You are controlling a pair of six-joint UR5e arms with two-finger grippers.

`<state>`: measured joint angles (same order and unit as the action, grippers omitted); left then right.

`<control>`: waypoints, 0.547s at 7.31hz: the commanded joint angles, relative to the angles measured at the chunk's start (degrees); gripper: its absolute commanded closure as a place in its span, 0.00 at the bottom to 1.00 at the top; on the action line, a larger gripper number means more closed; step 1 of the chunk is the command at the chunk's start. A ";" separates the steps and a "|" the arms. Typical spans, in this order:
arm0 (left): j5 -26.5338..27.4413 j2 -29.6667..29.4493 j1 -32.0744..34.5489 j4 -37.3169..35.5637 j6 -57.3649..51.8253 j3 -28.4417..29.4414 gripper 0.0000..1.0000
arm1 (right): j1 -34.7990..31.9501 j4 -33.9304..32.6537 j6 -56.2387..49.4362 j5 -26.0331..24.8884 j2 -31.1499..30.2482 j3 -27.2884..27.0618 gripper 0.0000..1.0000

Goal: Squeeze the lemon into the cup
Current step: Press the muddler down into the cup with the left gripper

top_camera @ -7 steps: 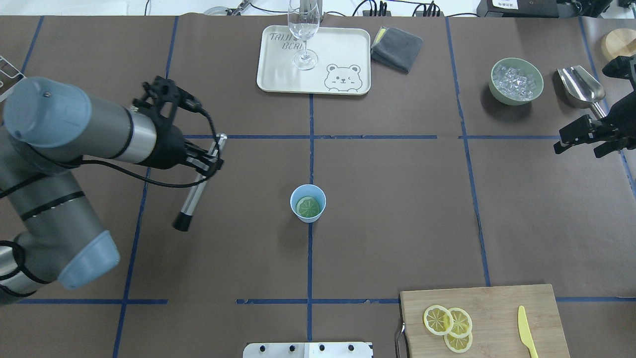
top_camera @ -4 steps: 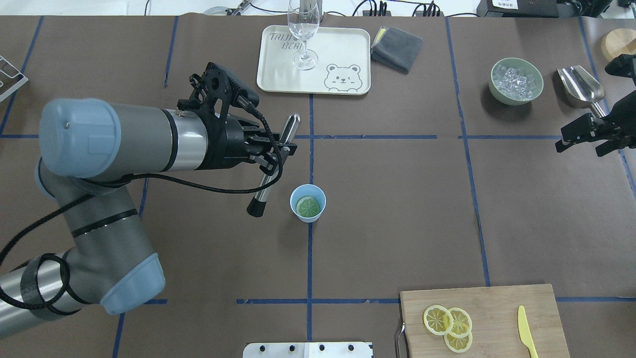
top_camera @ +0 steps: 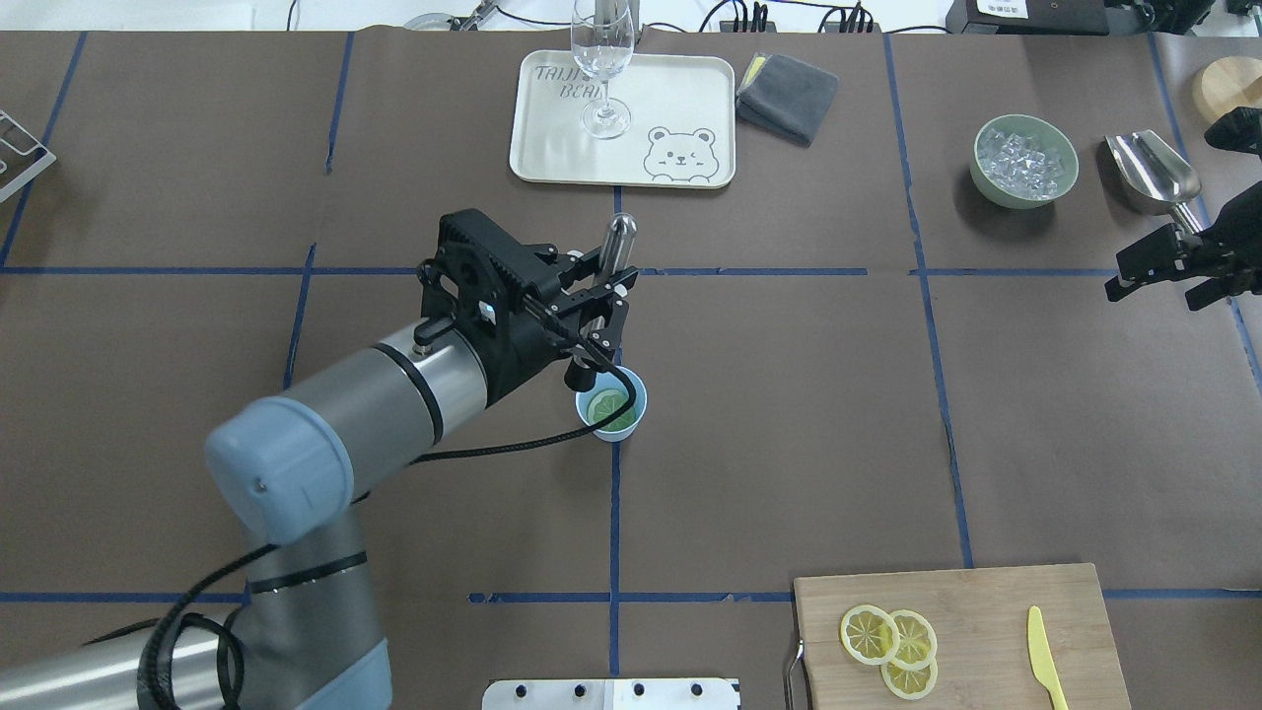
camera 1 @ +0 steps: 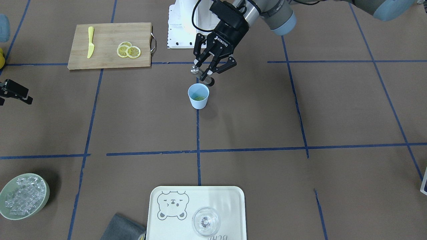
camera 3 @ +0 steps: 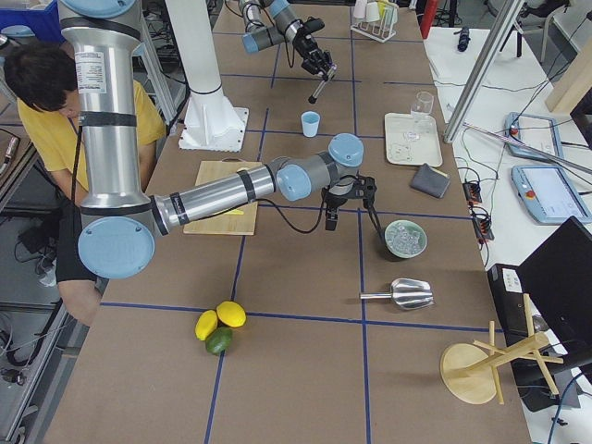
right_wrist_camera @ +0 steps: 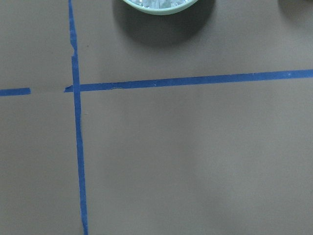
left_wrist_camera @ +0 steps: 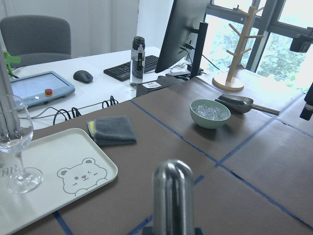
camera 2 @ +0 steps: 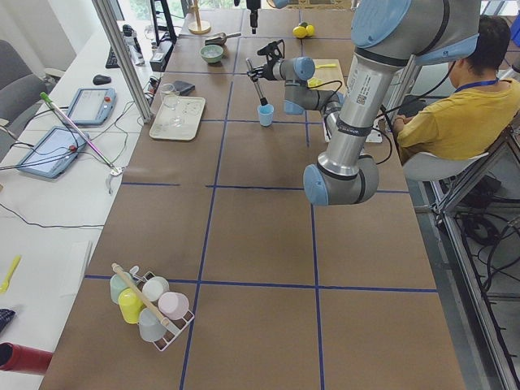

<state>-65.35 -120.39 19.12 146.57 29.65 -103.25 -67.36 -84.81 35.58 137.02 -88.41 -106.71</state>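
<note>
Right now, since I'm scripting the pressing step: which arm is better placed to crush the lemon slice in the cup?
Left. Its hand grips the muddler, whose black tip is at the rim of the cup holding the lemon slice. The right hand is far off, near the ice bowl.

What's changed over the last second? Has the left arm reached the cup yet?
The left gripper, shut on the muddler throughout, swung right across the table. The muddler's black tip now hangs at the cup rim, not yet inside. The lemon slice in the cup and the open right gripper stayed put.
</note>
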 commanded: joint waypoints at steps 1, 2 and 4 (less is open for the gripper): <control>11.52 -0.71 -5.83 9.69 -2.58 5.50 1.00 | 0.03 0.00 0.10 0.09 -0.18 -0.25 0.00; 11.64 -0.81 -6.37 9.78 -2.32 5.69 1.00 | -0.06 0.00 0.28 0.09 -0.18 -0.25 0.00; 11.82 -2.12 -6.73 9.87 -2.31 7.61 1.00 | 0.03 0.00 0.28 0.09 -0.18 -0.16 0.00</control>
<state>-53.89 -121.69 12.69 156.24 27.33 -97.14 -67.39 -84.82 35.83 137.11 -88.58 -106.94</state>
